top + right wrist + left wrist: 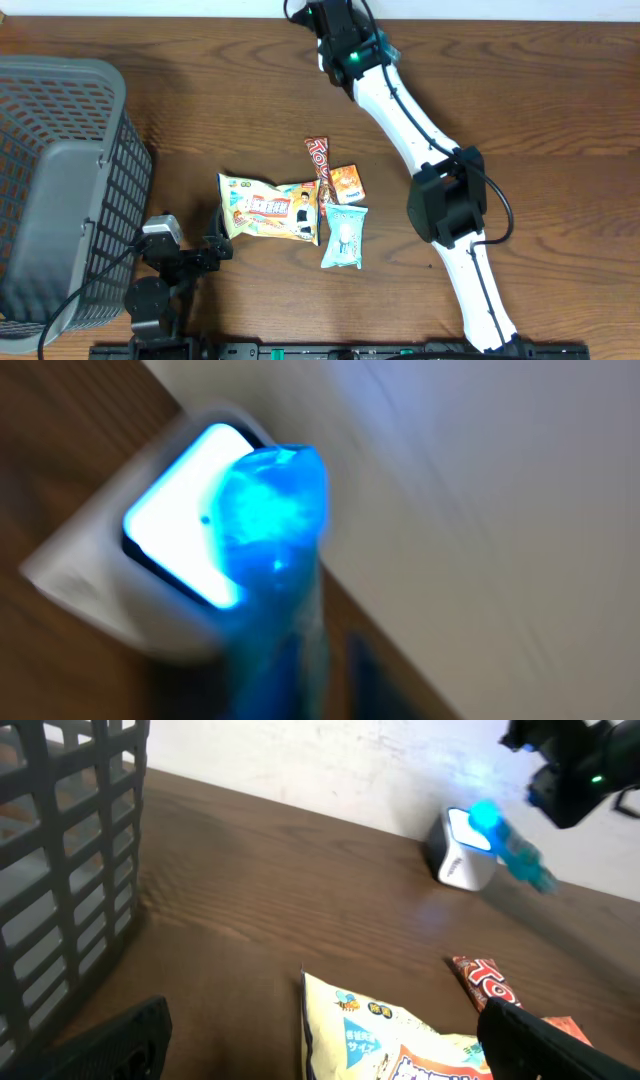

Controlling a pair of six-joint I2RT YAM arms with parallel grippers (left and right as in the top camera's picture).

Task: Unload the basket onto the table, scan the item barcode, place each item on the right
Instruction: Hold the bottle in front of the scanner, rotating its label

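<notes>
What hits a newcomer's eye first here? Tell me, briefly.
The glowing barcode scanner at the table's far edge, by the wall, grabs the eye first. The right arm holds a blue packet right at its lit window. After that come the grey mesh basket on the left of the table and the yellow snack bag lying mid-table.
</notes>
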